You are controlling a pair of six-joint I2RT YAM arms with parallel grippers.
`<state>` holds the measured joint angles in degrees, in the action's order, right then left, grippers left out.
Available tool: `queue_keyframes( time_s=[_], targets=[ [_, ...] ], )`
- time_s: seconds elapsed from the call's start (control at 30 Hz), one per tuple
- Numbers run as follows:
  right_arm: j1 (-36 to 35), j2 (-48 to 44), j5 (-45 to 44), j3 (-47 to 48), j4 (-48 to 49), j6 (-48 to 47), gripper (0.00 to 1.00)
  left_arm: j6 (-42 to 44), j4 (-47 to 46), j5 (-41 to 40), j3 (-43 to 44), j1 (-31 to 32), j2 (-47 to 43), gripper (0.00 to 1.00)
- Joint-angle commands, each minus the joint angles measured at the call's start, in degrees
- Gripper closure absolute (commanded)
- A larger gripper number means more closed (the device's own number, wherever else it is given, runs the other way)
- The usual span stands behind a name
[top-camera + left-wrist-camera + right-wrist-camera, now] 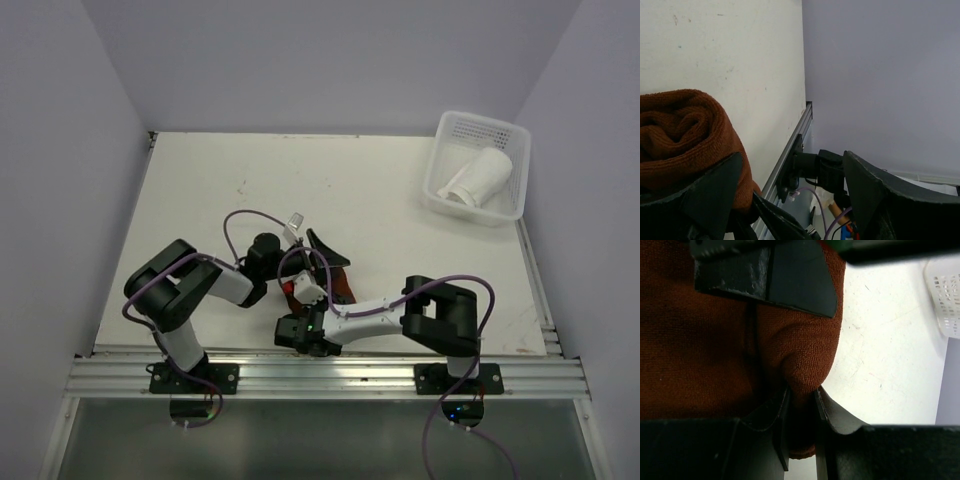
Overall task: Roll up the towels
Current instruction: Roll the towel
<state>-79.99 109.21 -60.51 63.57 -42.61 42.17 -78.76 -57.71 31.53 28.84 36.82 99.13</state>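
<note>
Brown towel (680, 130) spiral: left-wrist view only.

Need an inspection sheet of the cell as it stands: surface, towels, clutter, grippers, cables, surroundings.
Surface: white table, with faint scuffs and specks.
Job's things: rust-brown cloth towel, rolled, near centre where the arms meet. White cloth towel, rolled, lying in the white perforated plastic basket at the far right corner.
Clutter: nothing seen.
Grippers: left gripper open, one finger apparently against the brown roll. Right gripper shut on a fold of the same towel.
Cables: purple cables loop off both arms, and one loop sits close above the grippers.
Surroundings: pale lilac walls on three sides. Aluminium rail along the near edge.
</note>
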Motion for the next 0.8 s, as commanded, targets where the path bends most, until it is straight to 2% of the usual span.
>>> queue_keyframes(
  time_s=[0.0, 0.07, 0.2, 0.23, 0.47, 0.6, 0.77],
  targets=[
    [0.0, 1.4, -0.6, 2.2, 0.0, -0.4, 1.0, 5.6, 0.5, 1.8, 1.5, 1.1, 1.7, 0.14],
    [-0.1, 1.5, -0.2, 2.4, 0.2, -0.4, 1.0, 7.8, 2.2, 1.1, 1.0, 1.1, 2.1, 0.15],
    [0.0, 0.1, 1.7, 1.5, 2.6, -0.7, 0.91, 15.6, 12.9, -3.7, 2.4, 1.2, 1.8, 0.17],
    [0.0, -0.5, 2.1, 1.1, 3.3, -0.8, 0.86, 17.8, 15.7, -4.7, 2.4, 1.2, 1.6, 0.17],
    [0.0, -9.0, 5.4, -3.7, 7.9, 0.4, 0.61, 20.7, 17.5, -7.7, 1.2, 1.2, 2.7, 0.17],
    [0.0, -15.7, 8.9, -8.1, 11.7, 1.0, 0.55, 20.4, 16.2, -7.8, 0.5, 1.2, 3.6, 0.18],
    [0.0, -29.6, 15.6, -15.7, 18.1, 0.5, 0.48, 21.6, 17.6, -8.9, 0.0, 1.2, 2.6, 0.18]
  ],
)
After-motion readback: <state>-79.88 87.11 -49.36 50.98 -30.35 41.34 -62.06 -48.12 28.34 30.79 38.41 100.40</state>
